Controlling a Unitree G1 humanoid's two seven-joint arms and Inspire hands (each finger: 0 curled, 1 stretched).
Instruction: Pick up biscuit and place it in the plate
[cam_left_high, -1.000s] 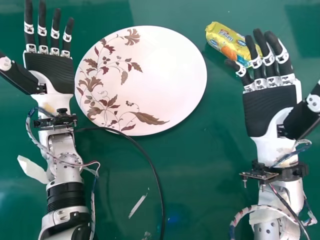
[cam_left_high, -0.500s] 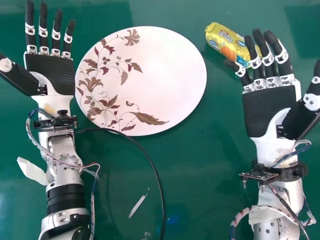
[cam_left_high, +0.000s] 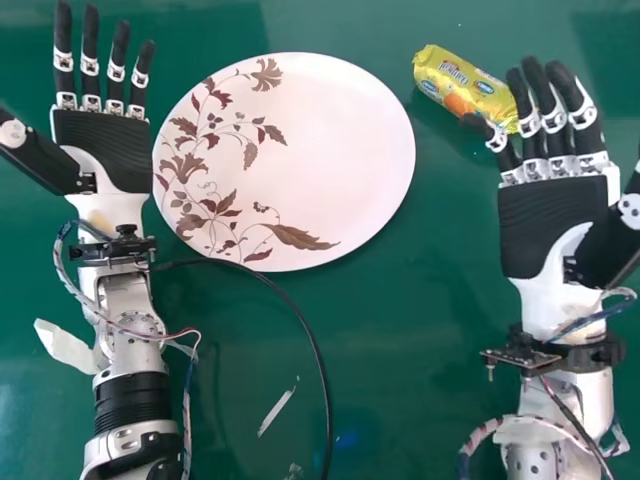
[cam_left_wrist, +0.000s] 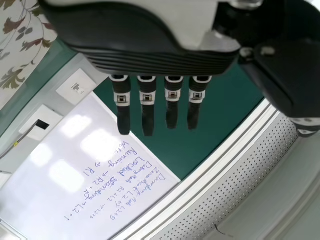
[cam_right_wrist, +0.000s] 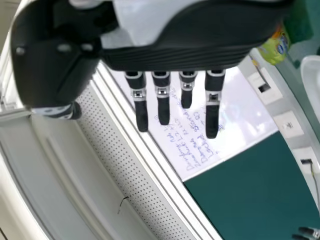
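Lying on the green tabletop (cam_left_high: 400, 350), the yellow biscuit packet (cam_left_high: 452, 82) is covered in printed lettering, right of the leaf-patterned plate (cam_left_high: 350, 150). The right hand (cam_left_high: 545, 225) is opened, fingers straight, overlapping the packet's end in view; whether it is touched cannot be told. Beside the plate, the left hand (cam_left_high: 105, 140) is opened flat, nothing gripped. Blue handwriting is borne by a whiteboard (cam_left_wrist: 50, 200).

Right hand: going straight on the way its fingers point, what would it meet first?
Likely the biscuit packet, ahead of the right hand on its inner side in the head view, though the hand's height is unclear and it might pass above.
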